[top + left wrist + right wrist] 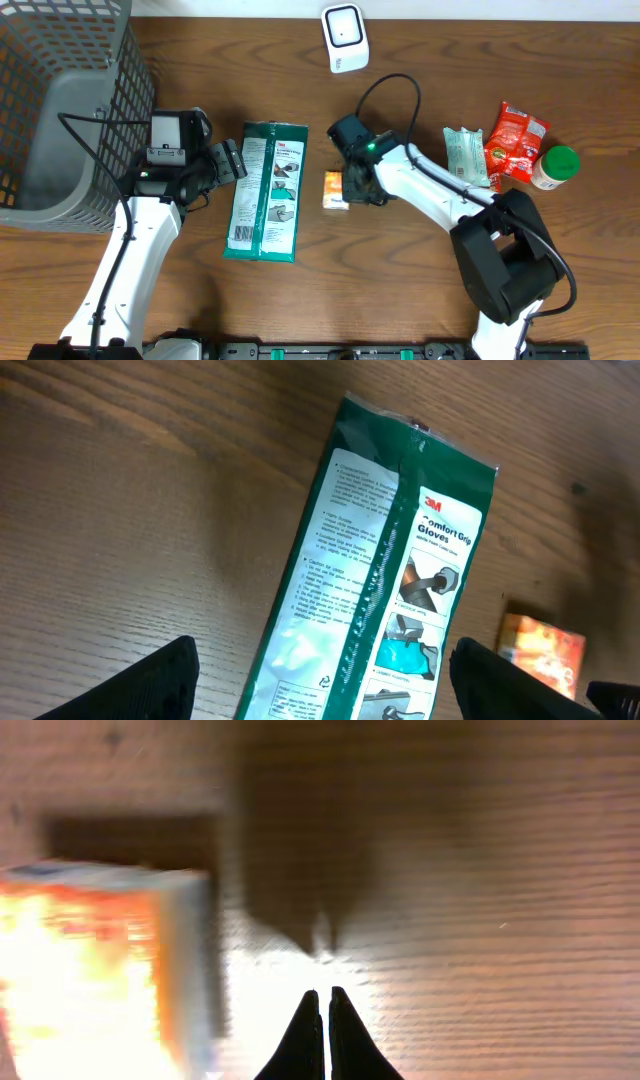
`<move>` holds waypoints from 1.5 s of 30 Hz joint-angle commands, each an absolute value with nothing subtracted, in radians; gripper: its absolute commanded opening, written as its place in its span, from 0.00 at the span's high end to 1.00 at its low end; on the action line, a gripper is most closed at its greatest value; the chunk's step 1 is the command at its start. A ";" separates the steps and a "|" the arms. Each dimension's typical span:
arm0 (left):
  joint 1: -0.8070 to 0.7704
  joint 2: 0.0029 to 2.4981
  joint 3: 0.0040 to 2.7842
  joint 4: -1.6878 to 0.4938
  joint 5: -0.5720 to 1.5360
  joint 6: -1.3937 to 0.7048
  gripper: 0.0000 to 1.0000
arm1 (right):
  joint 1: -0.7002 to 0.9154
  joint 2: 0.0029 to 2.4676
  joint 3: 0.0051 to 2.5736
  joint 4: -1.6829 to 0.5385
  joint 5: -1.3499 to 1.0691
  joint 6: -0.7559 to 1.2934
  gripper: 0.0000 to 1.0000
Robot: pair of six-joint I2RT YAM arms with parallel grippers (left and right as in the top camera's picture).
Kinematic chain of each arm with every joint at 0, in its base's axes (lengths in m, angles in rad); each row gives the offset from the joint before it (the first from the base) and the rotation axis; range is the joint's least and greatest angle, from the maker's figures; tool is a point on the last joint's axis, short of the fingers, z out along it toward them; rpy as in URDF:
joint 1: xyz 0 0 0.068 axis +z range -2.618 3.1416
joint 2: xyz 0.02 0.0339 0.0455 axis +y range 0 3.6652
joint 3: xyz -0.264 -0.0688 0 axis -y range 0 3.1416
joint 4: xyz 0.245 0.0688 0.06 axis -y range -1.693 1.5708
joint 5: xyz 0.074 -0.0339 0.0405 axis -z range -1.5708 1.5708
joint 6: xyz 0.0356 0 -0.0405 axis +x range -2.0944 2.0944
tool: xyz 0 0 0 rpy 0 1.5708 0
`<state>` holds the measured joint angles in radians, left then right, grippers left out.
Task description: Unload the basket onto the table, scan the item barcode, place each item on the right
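Note:
A green 3M glove pack lies flat on the wooden table, printed back side up. My left gripper is at its upper left edge. In the left wrist view the pack runs between the two black fingers, which stand wide apart and hold nothing; the left gripper is open. A small orange box lies right of the pack. My right gripper is right beside it, and in the right wrist view the gripper is shut and empty, with the box to its left. A white scanner stands at the back.
A grey wire basket fills the back left corner. At the right lie a clear-and-green packet, a red snack bag and a green-lidded bottle. The right arm's black cable loops toward the scanner.

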<state>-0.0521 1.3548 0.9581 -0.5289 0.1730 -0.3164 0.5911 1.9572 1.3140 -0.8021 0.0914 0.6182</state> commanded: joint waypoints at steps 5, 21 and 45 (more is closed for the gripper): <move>-0.048 1.359 0.954 -0.534 0.163 -0.307 0.19 | 0.580 1.957 1.312 -0.759 0.043 0.635 0.99; -0.048 1.359 0.954 -0.534 0.163 -0.307 0.19 | 0.545 1.966 1.320 -0.677 -0.170 0.605 0.99; -0.048 1.359 0.954 -0.535 0.163 -0.307 0.19 | 0.564 1.914 1.322 -0.696 -0.176 0.590 0.99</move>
<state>-0.0521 1.3548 0.9581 -0.5312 0.1730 -0.3164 0.5606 1.8801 1.3140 -0.6987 -0.2024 0.5953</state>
